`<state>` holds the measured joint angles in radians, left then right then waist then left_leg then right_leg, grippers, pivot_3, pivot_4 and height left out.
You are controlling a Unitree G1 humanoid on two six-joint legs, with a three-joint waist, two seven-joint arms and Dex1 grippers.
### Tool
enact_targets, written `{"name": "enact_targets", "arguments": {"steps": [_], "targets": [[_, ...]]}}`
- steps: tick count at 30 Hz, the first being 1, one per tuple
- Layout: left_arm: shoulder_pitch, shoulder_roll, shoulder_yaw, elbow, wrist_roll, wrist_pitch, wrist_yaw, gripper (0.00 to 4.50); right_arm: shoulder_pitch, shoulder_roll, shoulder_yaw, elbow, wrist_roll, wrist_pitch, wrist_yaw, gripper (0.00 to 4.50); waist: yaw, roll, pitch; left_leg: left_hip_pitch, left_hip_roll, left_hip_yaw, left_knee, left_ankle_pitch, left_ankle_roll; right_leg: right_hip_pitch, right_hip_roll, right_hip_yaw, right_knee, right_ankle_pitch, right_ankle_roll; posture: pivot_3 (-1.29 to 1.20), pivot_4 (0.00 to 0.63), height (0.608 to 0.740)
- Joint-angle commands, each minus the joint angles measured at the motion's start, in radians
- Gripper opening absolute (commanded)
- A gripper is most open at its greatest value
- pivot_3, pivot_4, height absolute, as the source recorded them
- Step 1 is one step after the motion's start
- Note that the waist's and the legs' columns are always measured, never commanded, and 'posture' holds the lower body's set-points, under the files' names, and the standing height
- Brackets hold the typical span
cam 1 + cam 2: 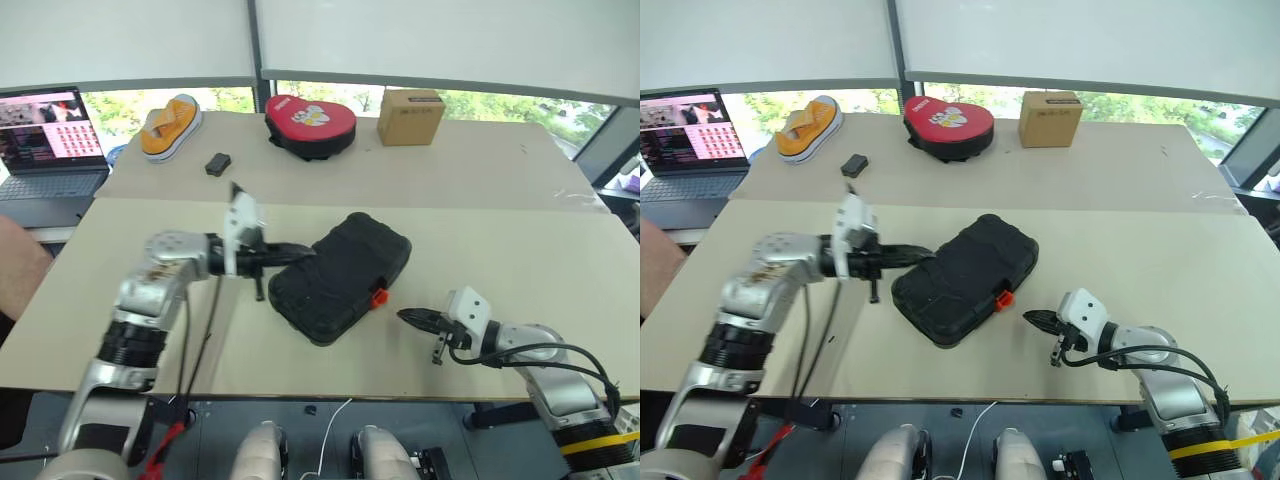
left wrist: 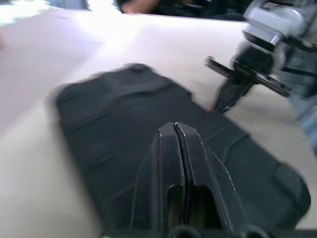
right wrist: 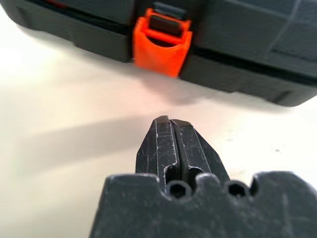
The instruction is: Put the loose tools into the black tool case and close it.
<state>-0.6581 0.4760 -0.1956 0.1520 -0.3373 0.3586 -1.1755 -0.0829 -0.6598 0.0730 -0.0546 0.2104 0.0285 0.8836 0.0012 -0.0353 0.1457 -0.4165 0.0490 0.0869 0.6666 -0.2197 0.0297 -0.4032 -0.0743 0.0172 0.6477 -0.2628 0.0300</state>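
One black moulded plastic tool case [image 1: 340, 276] lies shut mid-table, rigid, smooth and probably weighty, so I would work its orange latch [image 3: 162, 45], with my right gripper [image 3: 170, 122] clenched empty before it and my left gripper [image 2: 175, 128] clenched empty above the lid.

case: black tool case [image 1: 340, 275], moulded plastic clamshell, rounded corners
state: lid down, closed
pose: flat, set diagonally on the table
latch: orange latch [image 3: 162, 43] on the front edge, facing the table's near right
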Motion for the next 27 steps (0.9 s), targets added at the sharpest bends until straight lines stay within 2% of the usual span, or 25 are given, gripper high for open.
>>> {"name": "enact_targets", "arguments": {"steps": [1,4,7,14,27], "targets": [[-0.074,-0.052,-0.080,0.114,0.118,-0.104,0.025,0.06,0.001,0.027,0.010,-0.047,-0.006,0.019,-0.021,0.00,-0.002,0.000,0.000,0.000,0.000,0.000,0.000,0.000,0.000,0.000,0.000,0.000,0.000,0.000,0.000,0.00,0.150,0.740],[-0.103,-0.102,-0.136,0.193,0.175,-0.077,0.046,0.06,-0.008,0.059,0.017,-0.047,-0.013,0.024,-0.044,0.00,-0.002,0.000,0.000,0.000,0.000,0.000,0.000,0.000,0.000,0.000,0.000,0.000,0.000,0.000,0.000,0.00,0.150,0.740],[-0.088,-0.099,-0.202,0.242,0.268,-0.083,0.065,0.06,-0.023,0.090,0.027,-0.039,-0.025,0.014,-0.062,0.00,0.002,0.001,-0.001,0.000,-0.001,0.000,0.000,0.000,0.000,0.001,-0.001,0.000,0.000,0.000,0.000,0.00,0.150,0.740],[-0.025,-0.089,-0.204,0.195,0.264,-0.034,0.066,0.06,-0.045,0.144,0.029,-0.031,-0.033,0.004,-0.082,0.00,0.004,0.001,-0.003,0.012,0.000,-0.001,0.000,-0.001,0.001,0.014,-0.001,-0.002,-0.002,0.000,0.000,0.00,0.150,0.740],[-0.018,-0.077,-0.190,0.220,0.272,-0.031,0.070,0.06,-0.047,0.233,-0.020,-0.009,0.022,-0.143,-0.078,0.00,-0.017,0.004,-0.007,0.014,0.001,-0.003,0.000,-0.001,0.001,0.014,0.000,-0.001,-0.001,0.000,0.000,0.00,0.150,0.740]]}}
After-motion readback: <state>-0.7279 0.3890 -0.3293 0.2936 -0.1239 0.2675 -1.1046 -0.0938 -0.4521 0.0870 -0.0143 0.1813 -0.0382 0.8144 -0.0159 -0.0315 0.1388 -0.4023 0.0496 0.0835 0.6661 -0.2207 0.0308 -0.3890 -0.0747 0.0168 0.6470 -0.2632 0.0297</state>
